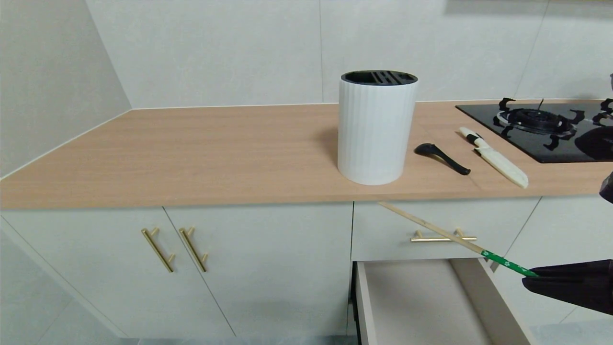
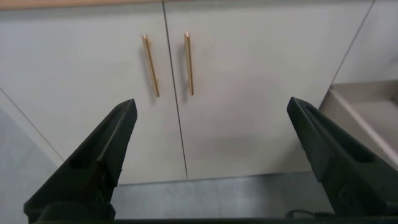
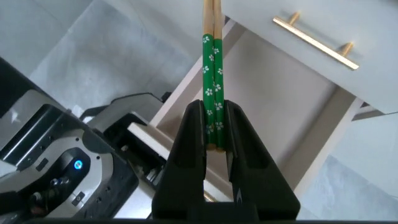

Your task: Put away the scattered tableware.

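Note:
My right gripper [image 1: 534,275] [image 3: 214,124] is shut on a pair of wooden chopsticks [image 1: 450,237] [image 3: 212,68] by their green flowered ends, low at the right over the open drawer [image 1: 421,302] [image 3: 273,106]. The chopsticks slant up toward the counter edge. On the wooden counter [image 1: 191,153] stand a white ribbed utensil holder [image 1: 376,128] with a black slotted top, a black spoon [image 1: 441,157] and a white knife [image 1: 494,156] to its right. My left gripper [image 2: 211,155] hangs open in front of the cabinet doors [image 2: 180,93], holding nothing.
A black gas hob [image 1: 546,124] occupies the counter's far right. Gold handles [image 1: 175,249] mark the double cabinet doors at the left; another gold handle [image 1: 443,238] sits on the shut drawer above the open one. The open drawer's inside is bare.

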Available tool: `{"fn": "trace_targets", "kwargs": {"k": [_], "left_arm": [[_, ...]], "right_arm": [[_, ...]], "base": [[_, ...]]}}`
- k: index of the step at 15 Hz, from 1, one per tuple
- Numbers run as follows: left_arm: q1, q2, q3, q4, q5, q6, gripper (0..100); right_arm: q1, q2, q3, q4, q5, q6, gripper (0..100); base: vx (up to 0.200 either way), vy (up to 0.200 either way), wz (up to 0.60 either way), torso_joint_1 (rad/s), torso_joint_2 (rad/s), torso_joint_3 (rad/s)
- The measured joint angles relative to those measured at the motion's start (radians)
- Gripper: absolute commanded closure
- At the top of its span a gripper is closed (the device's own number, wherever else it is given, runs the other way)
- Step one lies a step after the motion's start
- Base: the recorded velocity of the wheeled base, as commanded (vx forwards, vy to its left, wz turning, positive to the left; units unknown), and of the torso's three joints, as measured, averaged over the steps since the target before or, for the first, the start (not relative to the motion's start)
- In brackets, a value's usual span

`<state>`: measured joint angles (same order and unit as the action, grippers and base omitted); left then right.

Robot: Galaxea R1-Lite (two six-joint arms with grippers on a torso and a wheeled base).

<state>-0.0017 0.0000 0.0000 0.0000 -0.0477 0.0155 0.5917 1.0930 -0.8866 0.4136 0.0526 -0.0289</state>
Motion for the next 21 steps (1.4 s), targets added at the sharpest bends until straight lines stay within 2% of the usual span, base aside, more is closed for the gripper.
{"fn": "trace_targets", "kwargs": {"k": [11, 21], "left_arm": [[0.000, 0.000, 0.000, 0.002, 0.000, 0.000, 0], [0.000, 0.000, 0.000, 0.000, 0.000, 0.000, 0]], "right_arm": [[0.000, 0.066, 0.023, -0.009, 0.000, 0.000, 100], [-0.002, 0.129, 0.031, -0.009, -0.007, 0.002, 100]], "base": [[0.000, 0.000, 0.00, -0.146, 0.44, 0.297], [0.000, 0.000, 0.00, -0.008, 0.03, 0.021]]}}
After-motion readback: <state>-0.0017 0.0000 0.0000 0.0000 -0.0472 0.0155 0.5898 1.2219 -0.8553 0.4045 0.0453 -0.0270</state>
